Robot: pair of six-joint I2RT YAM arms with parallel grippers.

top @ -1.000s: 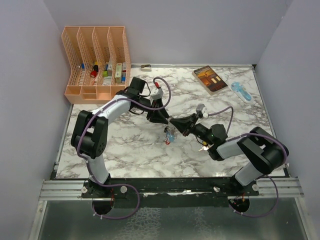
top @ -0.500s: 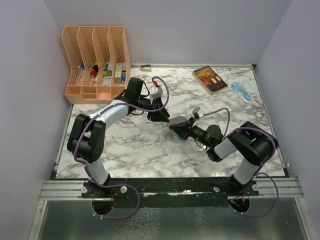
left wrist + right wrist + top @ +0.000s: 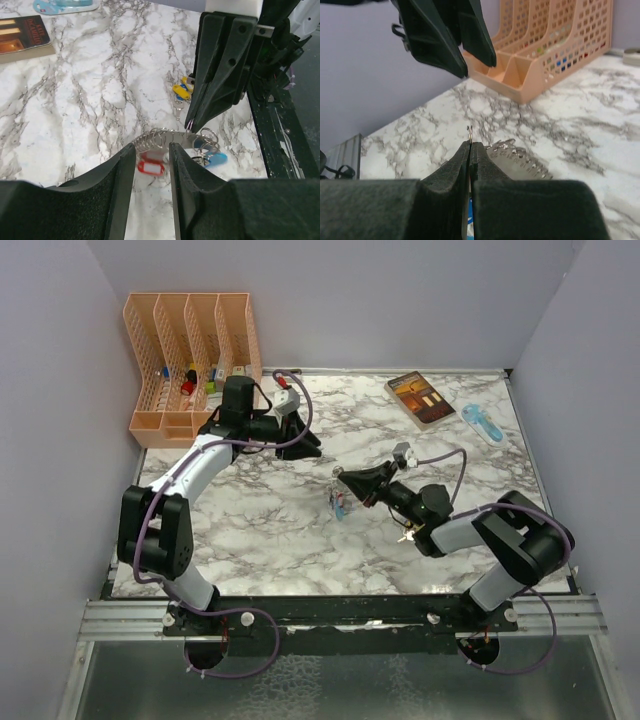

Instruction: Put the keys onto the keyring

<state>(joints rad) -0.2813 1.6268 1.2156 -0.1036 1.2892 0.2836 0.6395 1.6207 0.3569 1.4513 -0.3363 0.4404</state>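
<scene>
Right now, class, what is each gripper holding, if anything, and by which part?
The right gripper pinches the keyring by its thin metal ring, at the top of the bunch. The left gripper stands open and holds nothing.

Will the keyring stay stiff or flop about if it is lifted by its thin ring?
Probably floppy: the red tag and light-blue piece sit loosely on the keyring, so they would likely swing. The right gripper pinches only thin wire at its tips, so it may twist or slip.
</scene>
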